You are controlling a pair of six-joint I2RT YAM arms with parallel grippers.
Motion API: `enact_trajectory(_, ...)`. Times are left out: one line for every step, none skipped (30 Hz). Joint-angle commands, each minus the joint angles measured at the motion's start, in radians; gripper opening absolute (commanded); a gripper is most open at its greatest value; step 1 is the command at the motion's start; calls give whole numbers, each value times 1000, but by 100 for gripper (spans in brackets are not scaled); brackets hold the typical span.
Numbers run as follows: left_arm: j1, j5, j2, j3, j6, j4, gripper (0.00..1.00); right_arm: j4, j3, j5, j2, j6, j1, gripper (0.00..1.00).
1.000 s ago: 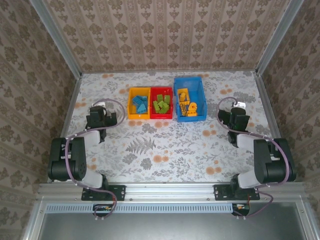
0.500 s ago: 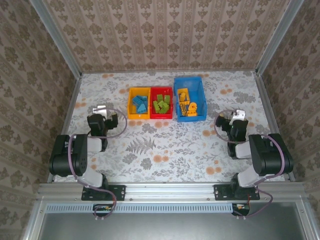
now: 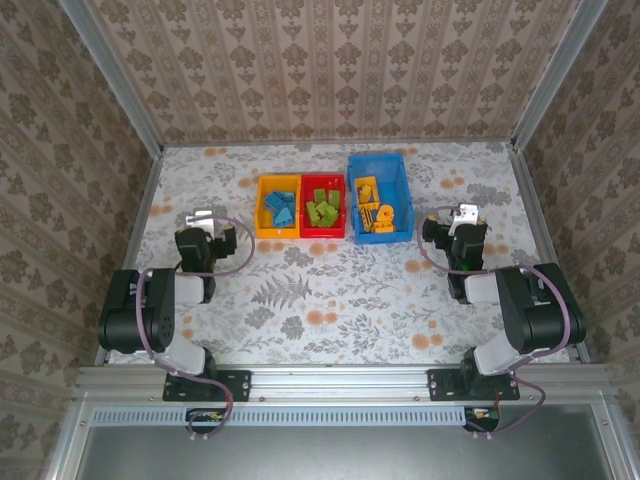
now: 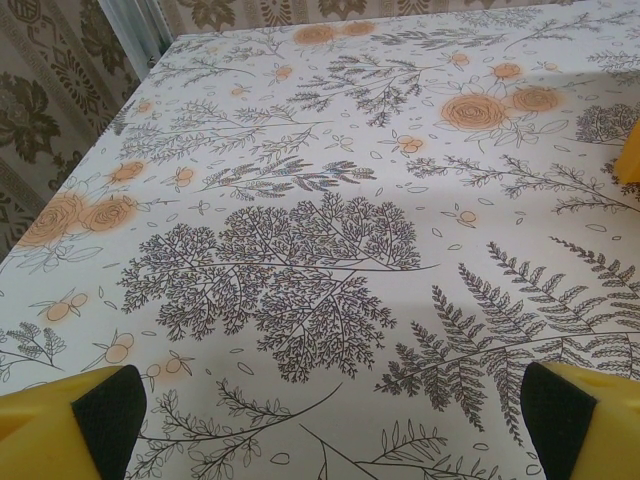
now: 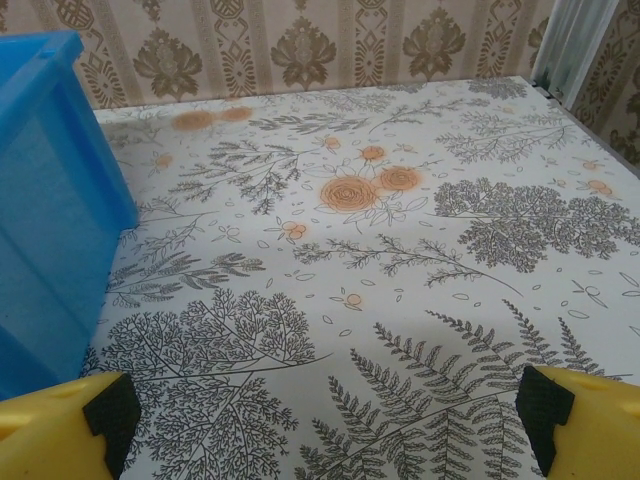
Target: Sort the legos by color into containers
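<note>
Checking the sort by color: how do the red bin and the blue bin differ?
The red bin is smaller than the blue bin. The red bin holds green legos; the blue bin holds orange-yellow legos. The blue bin reaches farther back. Both are open, rectangular, side by side.

Floral-print table [image 3: 340, 300]; yellow-orange bin [image 3: 278, 208], red bin [image 3: 323, 207], blue bin [image 3: 379, 197] on it.

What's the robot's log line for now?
left gripper: open | right gripper: open | legos: in containers, grouped by color
</note>
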Motion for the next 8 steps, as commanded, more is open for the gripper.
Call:
enact_trajectory(5,14,-6,16,9,23,100,6,-10,9,-8,-23,7,100)
enact_trajectory(5,14,-5,15,9,23,100,-32,13,2,-4,-26,7,99)
enact_trajectory(5,13,-5,15,9,23,100,-41,18,-6,-3,-23,5,100)
enact_trajectory(5,13,-5,15,9,23,100,-38,15,-13,-5,-23,-1,100)
enact_trajectory(6,14,-4,16,8,24,100,-36,14,-13,-5,-23,1,100)
enact_trajectory(6,14,-6,15,9,22,100,-28,9,-13,-5,-23,1,100)
enact_trajectory(5,14,-5,17,9,22,100,-17,1,-9,-7,-21,-1,100)
enact_trajectory(6,14,-5,15,9,23,100,3,-8,-3,-7,-20,-1,100)
